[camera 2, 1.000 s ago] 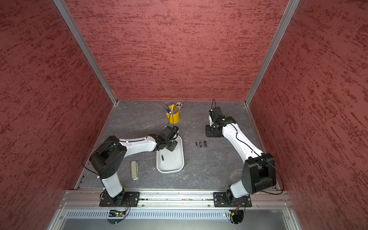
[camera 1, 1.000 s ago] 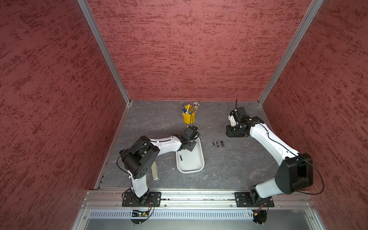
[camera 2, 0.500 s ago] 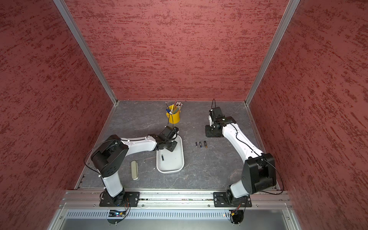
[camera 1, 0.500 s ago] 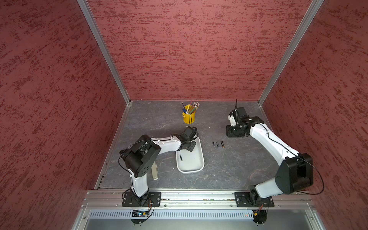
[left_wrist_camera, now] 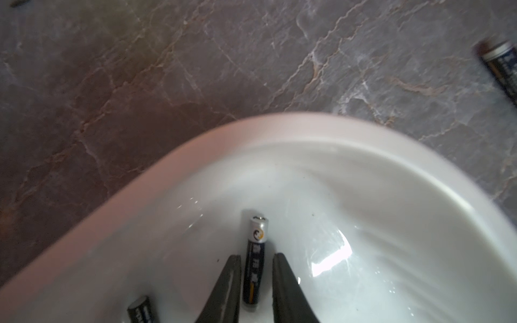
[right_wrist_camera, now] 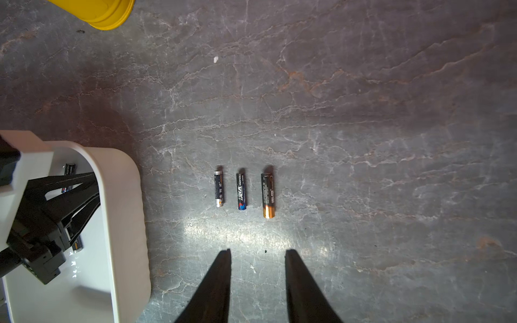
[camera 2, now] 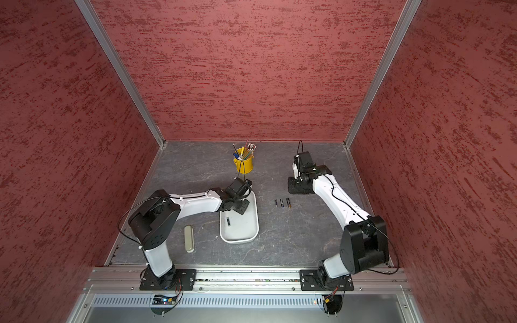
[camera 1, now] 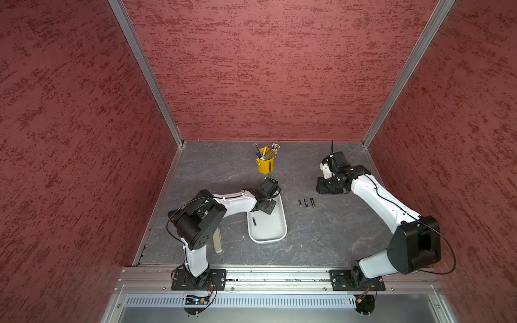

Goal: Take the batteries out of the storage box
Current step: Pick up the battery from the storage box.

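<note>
The white storage box (camera 1: 268, 240) (camera 2: 237, 241) lies mid-table. My left gripper (left_wrist_camera: 257, 256) reaches down into its far end (camera 1: 265, 206). Its jaws straddle a black battery (left_wrist_camera: 257, 240) lying on the box floor, nearly closed, with a thin gap left on each side. Another battery (left_wrist_camera: 140, 309) lies beside it, and one (camera 1: 254, 221) rests mid-box. Three batteries (right_wrist_camera: 219, 188) (right_wrist_camera: 241, 191) (right_wrist_camera: 268, 195) (camera 1: 305, 203) lie in a row on the table right of the box. My right gripper (right_wrist_camera: 258, 250) hovers open behind that row, holding nothing.
A yellow pencil cup (camera 1: 264, 165) (right_wrist_camera: 98, 11) stands just behind the box. A slim beige case (camera 2: 189, 237) lies left of the box, partly under my left arm. Red walls enclose the grey stone tabletop on three sides.
The left gripper's jaws have narrowed around the battery in the box. The right arm has stayed still.
</note>
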Controlling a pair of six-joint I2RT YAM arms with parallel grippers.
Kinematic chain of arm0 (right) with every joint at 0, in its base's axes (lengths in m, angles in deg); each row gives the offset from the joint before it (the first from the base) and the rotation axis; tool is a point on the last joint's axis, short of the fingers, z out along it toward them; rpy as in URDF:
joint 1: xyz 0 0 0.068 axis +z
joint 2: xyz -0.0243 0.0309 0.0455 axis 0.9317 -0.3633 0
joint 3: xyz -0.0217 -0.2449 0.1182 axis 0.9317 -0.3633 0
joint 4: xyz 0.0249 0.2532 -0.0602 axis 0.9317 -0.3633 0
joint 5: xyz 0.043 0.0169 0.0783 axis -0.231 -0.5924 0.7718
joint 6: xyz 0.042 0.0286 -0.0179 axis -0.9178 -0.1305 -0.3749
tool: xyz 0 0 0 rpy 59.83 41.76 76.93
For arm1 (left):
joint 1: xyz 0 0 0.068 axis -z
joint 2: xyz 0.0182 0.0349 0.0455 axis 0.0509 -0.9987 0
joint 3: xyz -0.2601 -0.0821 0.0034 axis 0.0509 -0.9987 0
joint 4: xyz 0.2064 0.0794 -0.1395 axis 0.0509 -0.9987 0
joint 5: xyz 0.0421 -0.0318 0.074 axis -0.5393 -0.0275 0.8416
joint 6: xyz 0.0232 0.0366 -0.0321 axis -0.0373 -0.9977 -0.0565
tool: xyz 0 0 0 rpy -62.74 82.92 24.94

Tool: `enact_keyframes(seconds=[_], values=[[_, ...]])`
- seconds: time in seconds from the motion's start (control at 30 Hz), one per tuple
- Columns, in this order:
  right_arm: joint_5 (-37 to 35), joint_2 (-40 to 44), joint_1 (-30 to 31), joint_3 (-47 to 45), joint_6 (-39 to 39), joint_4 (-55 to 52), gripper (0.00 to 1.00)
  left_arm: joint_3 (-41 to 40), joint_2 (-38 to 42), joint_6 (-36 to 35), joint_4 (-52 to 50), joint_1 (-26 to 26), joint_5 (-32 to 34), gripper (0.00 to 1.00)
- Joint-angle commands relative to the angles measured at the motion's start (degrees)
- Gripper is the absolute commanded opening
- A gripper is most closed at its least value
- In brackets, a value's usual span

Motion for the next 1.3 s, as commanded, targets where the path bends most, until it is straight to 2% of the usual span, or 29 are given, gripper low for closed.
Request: enact_keyframes(seconds=[0.0,0.2,0.4,0.5,0.6,0.73,1.0,1.27], values=[[1.68,1.42,-0.4,-1.31,-1.39,2.45,0.36,2.62,1.38,0.64,-4.25,0.27,-1.18,0.21],[2.63,3.19,-0.47,-1.22,-1.86,2.91,0.37,3.35,3.73,1.84,-4.92,0.19,-2.04,0.19],[5.05,3.52,-0.39,-1.53,-2.74,4.3,0.38,4.08,6.21,5.23,-5.42,-1.2,-7.14,0.19],[5.39,3.43,-0.43,-1.82,-3.26,4.9,0.38,5.02,5.79,5.56,-6.07,-1.59,-6.17,0.33],[5.56,3.27,-0.46,-1.84,-3.37,5.08,0.38,6.08,3.76,4.71,-7.07,-1.5,-4.1,0.39],[5.07,3.25,-0.45,-1.45,-2.78,4.35,0.38,5.45,0.81,2.93,-5.38,-1.91,-2.24,0.39],[4.51,2.99,-0.44,-1.14,-2.35,3.84,0.38,5.02,-3.62,2.87,-4.37,-2.99,-4.04,0.39],[4.66,2.67,-0.48,-0.75,-2.31,3.85,0.38,6.05,-5.71,3.29,-4.66,-1.4,-2.85,0.34]])
